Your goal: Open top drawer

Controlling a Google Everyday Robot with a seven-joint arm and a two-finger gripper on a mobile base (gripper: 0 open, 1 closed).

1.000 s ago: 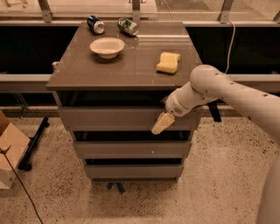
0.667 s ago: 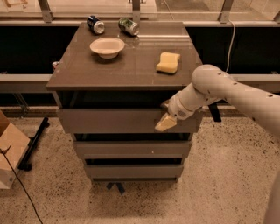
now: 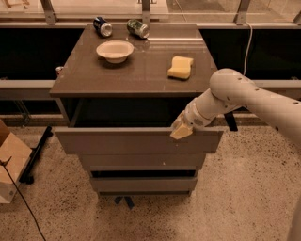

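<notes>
Speckled beige terrazzo floor [image 3: 244, 197] under dim, warm light. Beyond the back edge of the brown table [image 3: 141, 75], metal-framed window panes [image 3: 94, 7] above a dark recess [image 3: 28, 52]. Left of the front-left corner, 1 brown cardboard box [image 3: 11, 160]. Pale gripper [image 3: 181, 132] just off the front edge, near the right corner.

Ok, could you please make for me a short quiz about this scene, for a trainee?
1. True or false: the top drawer stands pulled out.
2. Name the yellow thing to the right of the white bowl in the picture.
3. Where is the claw? A in the bowl; B at the top drawer's upper front edge, right part; C behind the bowl.
Key: 1 true; 2 the sponge; 3 B.
</notes>
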